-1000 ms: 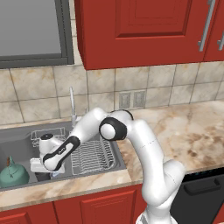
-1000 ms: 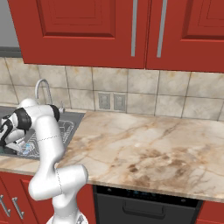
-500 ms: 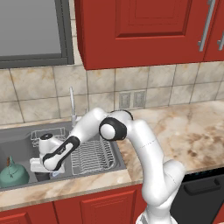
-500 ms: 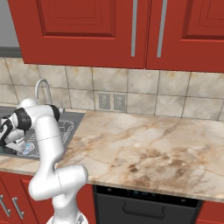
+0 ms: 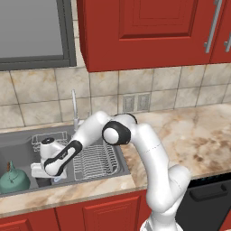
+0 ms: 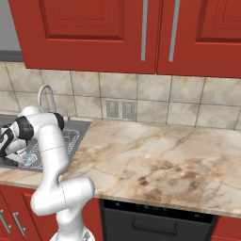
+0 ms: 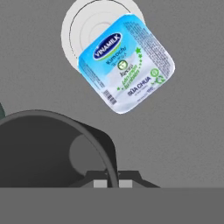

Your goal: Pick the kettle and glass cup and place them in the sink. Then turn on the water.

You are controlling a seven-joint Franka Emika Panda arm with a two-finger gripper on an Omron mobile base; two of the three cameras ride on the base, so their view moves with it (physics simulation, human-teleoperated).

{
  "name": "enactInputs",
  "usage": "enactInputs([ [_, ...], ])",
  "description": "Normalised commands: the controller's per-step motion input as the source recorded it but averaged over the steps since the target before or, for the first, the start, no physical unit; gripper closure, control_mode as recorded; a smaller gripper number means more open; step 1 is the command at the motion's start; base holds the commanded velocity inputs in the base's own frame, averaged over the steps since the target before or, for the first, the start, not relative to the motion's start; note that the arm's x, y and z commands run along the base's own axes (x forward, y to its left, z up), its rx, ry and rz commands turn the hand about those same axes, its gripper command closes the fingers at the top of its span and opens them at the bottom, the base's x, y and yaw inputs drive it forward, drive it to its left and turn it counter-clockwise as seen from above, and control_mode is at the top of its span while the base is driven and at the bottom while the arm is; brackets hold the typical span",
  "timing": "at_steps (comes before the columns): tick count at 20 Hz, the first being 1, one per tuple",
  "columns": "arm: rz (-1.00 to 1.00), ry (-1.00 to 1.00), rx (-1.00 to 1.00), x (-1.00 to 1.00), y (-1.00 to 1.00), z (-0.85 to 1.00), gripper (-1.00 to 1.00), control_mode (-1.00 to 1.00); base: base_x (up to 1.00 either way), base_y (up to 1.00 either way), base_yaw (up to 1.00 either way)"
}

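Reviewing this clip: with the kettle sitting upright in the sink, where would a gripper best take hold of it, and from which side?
Probably the dark arched handle, from straight above. The kettle stands upright in the sink, its squat rounded body looks too broad for two fingers, and the handle arches over the lid.

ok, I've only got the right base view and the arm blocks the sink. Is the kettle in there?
Observer: Yes. In the left base view the kettle stands upright in the sink, at its left end.
Operator: And the cup?
Observer: In the hand view the gripper is shut on the cup rim, low over the sink floor. I can't tell if it's set down.
Operator: Anything else down there?
Observer: A blue-white yogurt tub, overlapping the drain in the hand view.
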Motion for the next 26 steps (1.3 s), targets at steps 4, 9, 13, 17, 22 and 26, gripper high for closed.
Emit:
enactInputs([
  [4, 0.0, 0.0, 0.0, 0.0, 0.0, 0.0, -1.0, -1.0, 0.0, 0.0, 0.0],
  [9, 0.0, 0.0, 0.0, 0.0, 0.0, 0.0, -1.0, -1.0, 0.0, 0.0, 0.0],
  [13, 0.0, 0.0, 0.0, 0.0, 0.0, 0.0, -1.0, -1.0, 0.0, 0.0, 0.0],
  [17, 0.0, 0.0, 0.0, 0.0, 0.0, 0.0, -1.0, -1.0, 0.0, 0.0, 0.0],
  [22, 0.0, 0.0, 0.0, 0.0, 0.0, 0.0, -1.0, -1.0, 0.0, 0.0, 0.0],
  [26, 0.0, 0.0, 0.0, 0.0, 0.0, 0.02, -1.0, -1.0, 0.0, 0.0, 0.0],
])
